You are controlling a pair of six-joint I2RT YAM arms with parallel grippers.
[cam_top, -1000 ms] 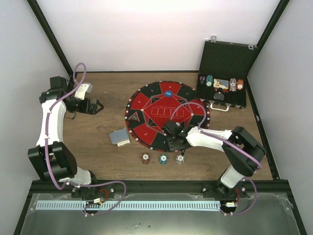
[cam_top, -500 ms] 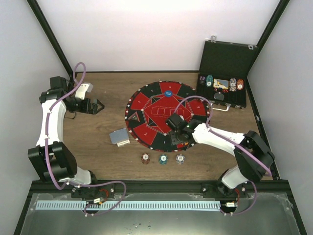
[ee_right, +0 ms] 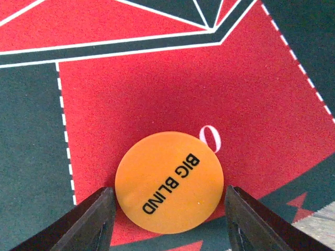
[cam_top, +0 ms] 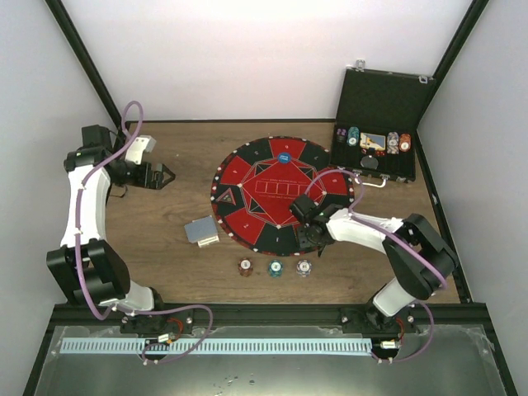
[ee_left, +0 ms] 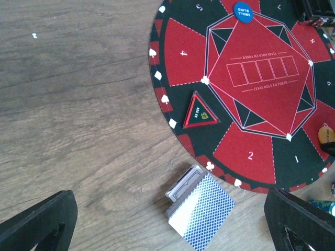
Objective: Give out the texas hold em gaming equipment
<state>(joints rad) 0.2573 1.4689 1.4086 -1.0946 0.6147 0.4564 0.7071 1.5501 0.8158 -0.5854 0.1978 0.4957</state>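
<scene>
My right gripper (ee_right: 168,191) is over the red-and-black mat's (ee_right: 157,78) right side, with its fingers against both edges of an orange BIG BLIND disc (ee_right: 169,181) above a red segment. In the top view this gripper (cam_top: 307,216) hides the disc. A blue SMALL BLIND disc (cam_top: 284,157) lies on the mat's far side. A deck of blue-backed cards (ee_left: 201,213) lies on the wood left of the mat (cam_top: 201,231). Three striped chips (cam_top: 275,267) sit in a row in front of the mat. My left gripper (cam_top: 167,175) is open and empty, high over the table's left.
A black hinged case (cam_top: 375,157) stands open at the back right with more chips and cards in its tray. A small triangular marker (ee_left: 200,112) lies on the mat's left part. Bare wood (ee_left: 78,104) lies left of the mat.
My right gripper has moved only a little to the right, at the mat's near right edge. My left arm has shifted only slightly.
</scene>
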